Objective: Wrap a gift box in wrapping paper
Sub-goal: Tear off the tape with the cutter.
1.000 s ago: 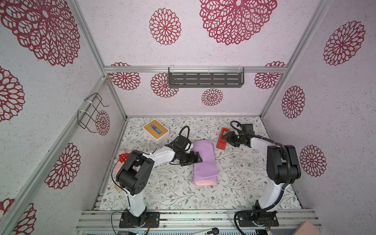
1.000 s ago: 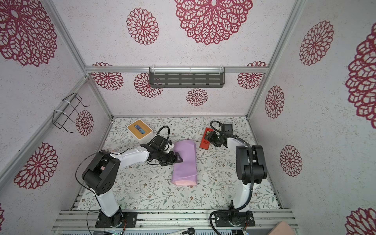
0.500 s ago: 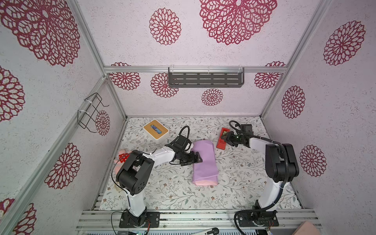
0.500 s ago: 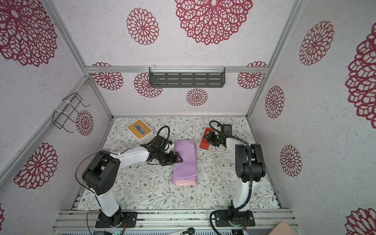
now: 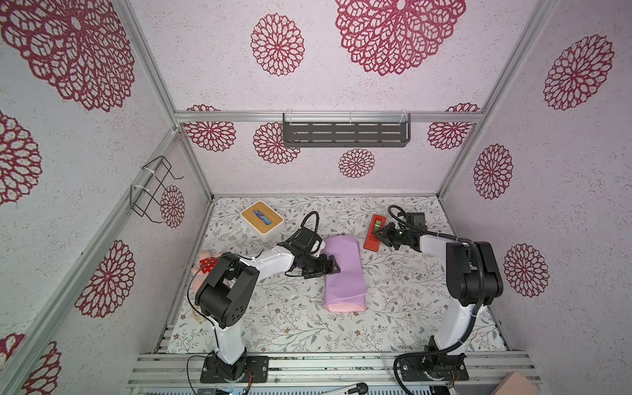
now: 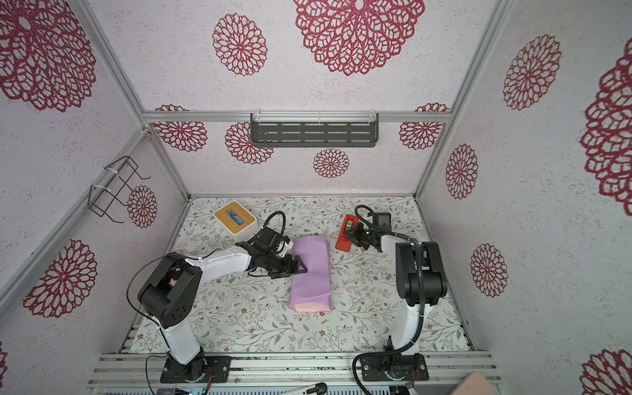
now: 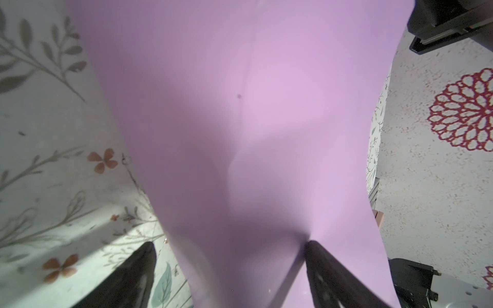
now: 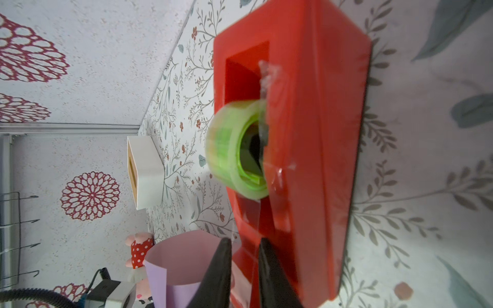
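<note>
The right claw (image 8: 244,244) has drawn its jaws in to a narrow slit at the cutter end of the red plastic tape dispenser (image 5: 375,233), which cradles a green-cored roll of clear tape (image 8: 232,149). Whether a tape end is caught, I cannot tell. The left claw (image 5: 331,267), spread wide, presses one finger onto the lilac wrapping paper (image 5: 343,273) mid-table, likely pinning the seam for taping. The gift box, presumably sleeved inside, is hidden.

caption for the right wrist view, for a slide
right gripper, jaws nearly together, at the end of a red tape dispenser with a green-cored roll; wrapping paper behind
</note>
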Motion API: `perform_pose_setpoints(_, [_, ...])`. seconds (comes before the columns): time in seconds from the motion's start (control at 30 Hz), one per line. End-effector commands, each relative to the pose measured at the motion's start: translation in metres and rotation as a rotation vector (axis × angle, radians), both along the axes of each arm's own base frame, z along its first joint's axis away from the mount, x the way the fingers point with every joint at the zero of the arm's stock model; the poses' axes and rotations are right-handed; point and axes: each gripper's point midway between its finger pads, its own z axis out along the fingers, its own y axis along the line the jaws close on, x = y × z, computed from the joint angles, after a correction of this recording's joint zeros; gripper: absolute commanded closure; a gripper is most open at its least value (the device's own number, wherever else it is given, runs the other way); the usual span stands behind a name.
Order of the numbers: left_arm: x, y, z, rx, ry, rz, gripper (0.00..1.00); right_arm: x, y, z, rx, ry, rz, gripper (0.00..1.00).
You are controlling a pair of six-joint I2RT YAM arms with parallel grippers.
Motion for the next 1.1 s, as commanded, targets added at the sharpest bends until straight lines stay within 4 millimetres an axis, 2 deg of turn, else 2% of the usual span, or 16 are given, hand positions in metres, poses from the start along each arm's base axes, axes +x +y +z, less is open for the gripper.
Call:
perform_pose_setpoints(0.0, [-0.018, 0.029, -0.037, 0.167, 0.077, 0.017, 0.11, 0.001, 0.007, 0.004, 0.056, -0.002, 0.004, 0.82])
perform_pose_setpoints(0.43, [-0.017, 0.029, -0.039, 0.171, 0.081, 0.018, 0.11, 0.006, 0.007, 0.016, 0.147, -0.027, -0.036, 1.00])
perform_pose_setpoints(0.77, [-0.017, 0.030, -0.038, 0.174, 0.077, 0.019, 0.11, 0.008, 0.012, 0.043, 0.318, -0.074, -0.071, 1.00])
perform_pose_setpoints(1.07, [-0.017, 0.029, -0.039, 0.174, 0.077, 0.018, 0.11, 0.001, 0.015, 0.050, 0.354, -0.081, -0.065, 1.00])
